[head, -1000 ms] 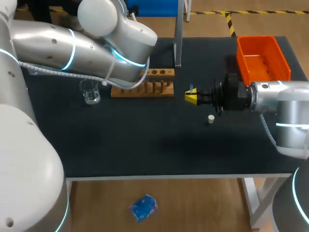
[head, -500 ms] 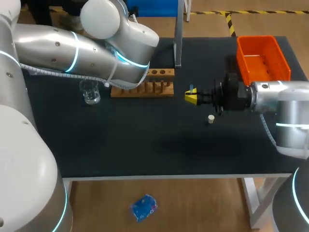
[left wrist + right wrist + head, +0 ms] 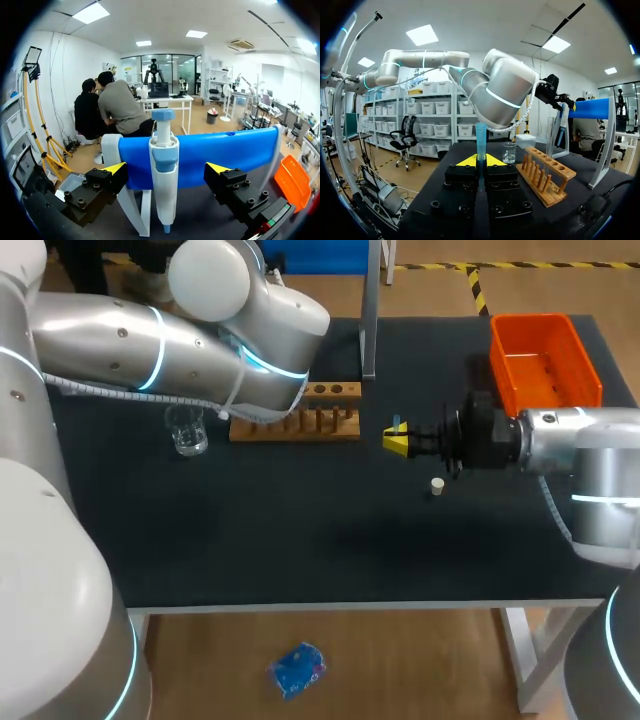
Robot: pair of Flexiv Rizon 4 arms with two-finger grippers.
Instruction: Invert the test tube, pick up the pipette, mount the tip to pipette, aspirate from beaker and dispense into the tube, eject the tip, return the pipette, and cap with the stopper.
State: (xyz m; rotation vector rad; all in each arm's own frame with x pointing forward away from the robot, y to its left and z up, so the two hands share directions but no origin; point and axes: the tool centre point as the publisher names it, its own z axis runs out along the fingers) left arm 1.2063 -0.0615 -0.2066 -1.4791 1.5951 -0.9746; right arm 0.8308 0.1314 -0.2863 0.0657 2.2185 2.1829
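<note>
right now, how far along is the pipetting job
Done, it seems: the right gripper holds the clear blue-tinted test tube upright. In hand: the open left gripper flanks the white and blue pipette, which hangs on its blue stand, ungrasped. Left: tip, aspirating from the clear glass beaker, dispensing, ejecting, returning, capping; the small white stopper lies on the black table.

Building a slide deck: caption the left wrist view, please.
Open left gripper faces the pipette hanging on its blue stand, not yet touching it.
</note>
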